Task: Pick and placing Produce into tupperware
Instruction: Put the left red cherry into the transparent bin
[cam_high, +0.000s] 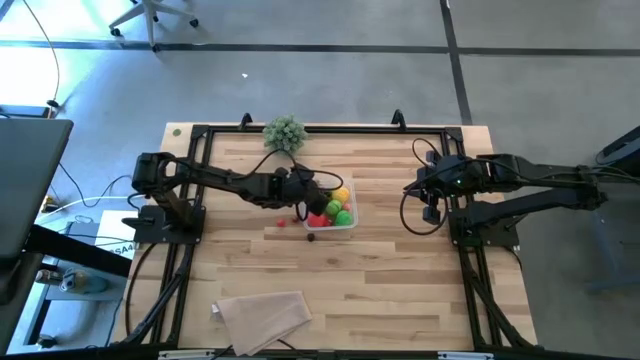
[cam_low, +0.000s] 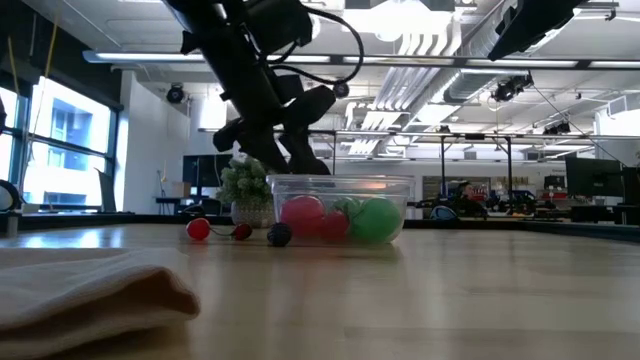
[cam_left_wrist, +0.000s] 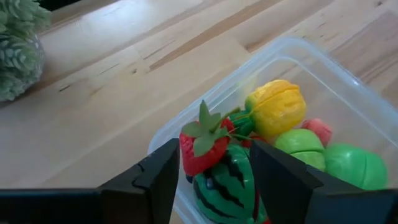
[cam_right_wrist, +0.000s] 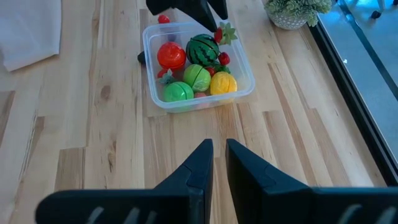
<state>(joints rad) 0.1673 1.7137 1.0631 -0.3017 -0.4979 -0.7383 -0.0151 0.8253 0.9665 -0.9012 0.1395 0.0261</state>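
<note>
Left wrist view: left gripper (cam_left_wrist: 211, 171) over tupperware (cam_left_wrist: 323, 68) edge, fingers wide apart w/ strawberry (cam_left_wrist: 204, 146) between, grip unclear. Watermelon (cam_right_wrist: 202, 48) + several produce already in; approx 3 small pcs (cam_low: 240, 232) left on table beside it. Right gripper (cam_right_wrist: 217, 165) waits nearby, nearly closed, empty

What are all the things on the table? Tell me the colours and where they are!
Tupperware: one, clear, table middle.
Produce in it: striped green watermelon, red tomato-like piece, two green pieces, yellow piece.
Strawberry: one, red with green leaves, between the left gripper's fingers over the tupperware's edge.
Loose produce: small red and dark pieces, on the table beside the tupperware.
Plant: one, grey-green, far edge.
Cloth: one, beige, near edge.
Left gripper: over the tupperware.
Right gripper: waiting to the right.
</note>
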